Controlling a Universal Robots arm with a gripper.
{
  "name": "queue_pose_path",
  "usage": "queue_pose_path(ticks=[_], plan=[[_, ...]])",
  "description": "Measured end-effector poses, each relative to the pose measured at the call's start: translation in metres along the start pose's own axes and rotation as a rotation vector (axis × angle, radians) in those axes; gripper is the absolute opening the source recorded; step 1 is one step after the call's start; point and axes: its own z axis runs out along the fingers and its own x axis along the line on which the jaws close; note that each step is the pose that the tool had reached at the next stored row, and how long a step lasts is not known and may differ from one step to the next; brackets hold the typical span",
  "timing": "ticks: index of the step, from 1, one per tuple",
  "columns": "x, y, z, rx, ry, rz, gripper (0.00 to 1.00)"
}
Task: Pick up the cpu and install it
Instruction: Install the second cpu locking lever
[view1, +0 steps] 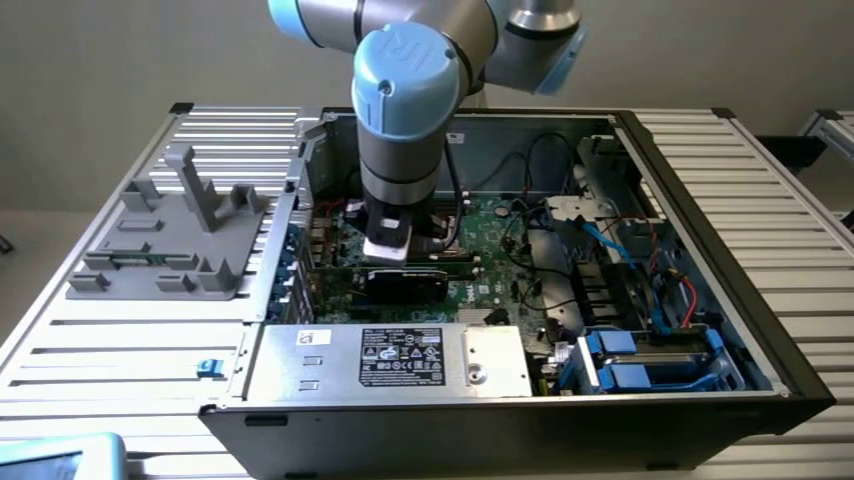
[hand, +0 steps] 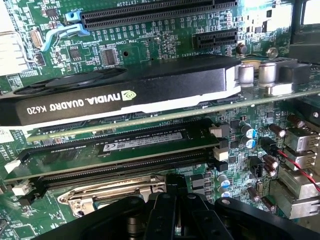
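The arm reaches down into the open computer case (view1: 747, 330) on the bench (view1: 120, 340), and its jaws (hand: 167, 210) are closed, low over the metal socket frame (hand: 112, 192) on the motherboard (hand: 150, 50). I cannot make out the cpu: the black jaws hide the middle of the frame. Just beside it lie a memory stick (hand: 145, 142) and the black graphics card (hand: 125, 95). The gray fixture (view1: 180, 240) stands outside the case, at the exterior view's left.

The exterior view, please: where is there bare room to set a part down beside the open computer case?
The slatted table lies bare between the grey fixture and the blue clip, and again along the exterior view's right of the case. Inside the case, the arm, cables and boards crowd everything.
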Motion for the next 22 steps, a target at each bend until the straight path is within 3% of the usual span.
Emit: queue_pose_path(ticks=[14,22], plan=[[-0.0005,0.0,0.0002,-0.001,-0.0044,-0.016,0.11],[-0.0003,0.0007,-0.0003,-0.0017,-0.0039,-0.018,0.11]])
